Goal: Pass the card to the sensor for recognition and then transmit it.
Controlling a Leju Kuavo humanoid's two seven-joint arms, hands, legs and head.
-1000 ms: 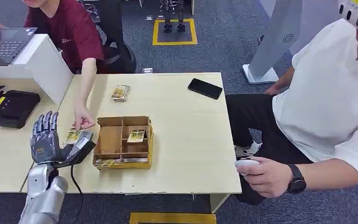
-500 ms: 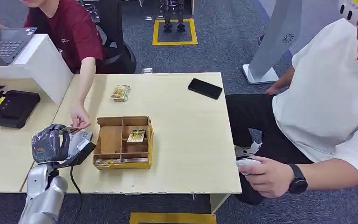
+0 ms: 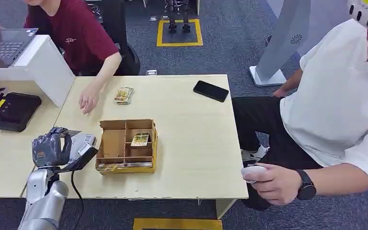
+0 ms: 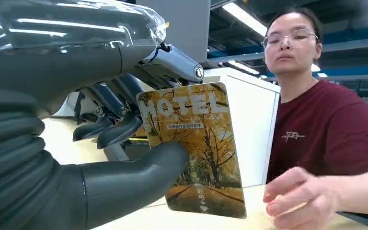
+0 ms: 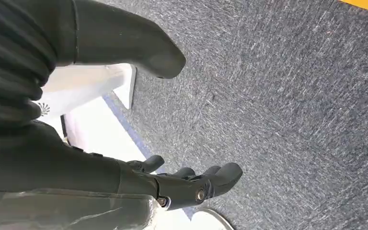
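Currently the card [image 4: 194,148] is pinched upright by the left robot hand [image 3: 51,147] near the surface's left edge; being held lightly, it could slip before the sensor [image 3: 80,149] reads it.

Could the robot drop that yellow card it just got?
Maybe. The left hand pinches the card between thumb and fingers near one edge, so most of it sticks out free and might slip or twist. The person's hand is close beside the card and could bump it. The sensor sits right under the hand, so a clumsy move could knock it.
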